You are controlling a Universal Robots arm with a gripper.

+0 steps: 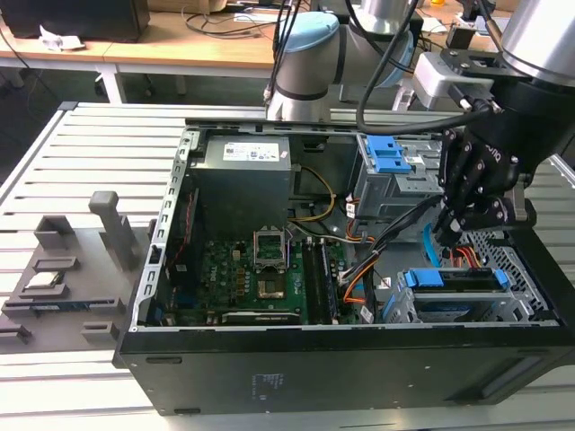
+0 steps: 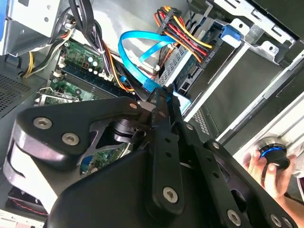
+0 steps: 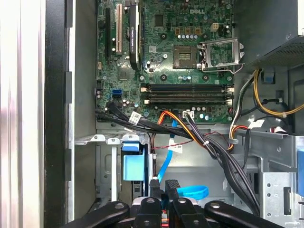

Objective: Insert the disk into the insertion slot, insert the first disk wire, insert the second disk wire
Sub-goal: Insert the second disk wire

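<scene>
End effector (image 1: 446,232) hanging inside the open computer case (image 1: 314,368), at about 3 o'clock in the exterior view, just above the insertion slot (image 1: 508,256). Fingers (image 2: 159,102) standing narrow, nearly together, pinching the end of the second disk wire (image 2: 130,52); same narrow pinch showing in the first wrist view (image 3: 163,184), with the light blue cable (image 3: 190,191) looping away from the fingertips.

Sitting in the silver perforated cage, at 4 o'clock of the case interior in the exterior view: the disk (image 1: 454,280) in its blue carrier. Rising from beside that cage toward the end effector: the blue wire (image 1: 426,238). Running close by the fingers: the first disk wire (image 1: 463,256), a red and orange bundle, also fanning across the second wrist view (image 2: 187,35); whether its plug is seated, cannot tell.

Lying at 8 o'clock of the case interior: the green motherboard (image 1: 252,269). Standing at 1 o'clock: a grey cage with a blue tab (image 1: 391,175). Resting under the case: the slatted table (image 1: 81,144). Gripping a round black knob outside the case, in the second wrist view: a person's hand (image 2: 263,166).
</scene>
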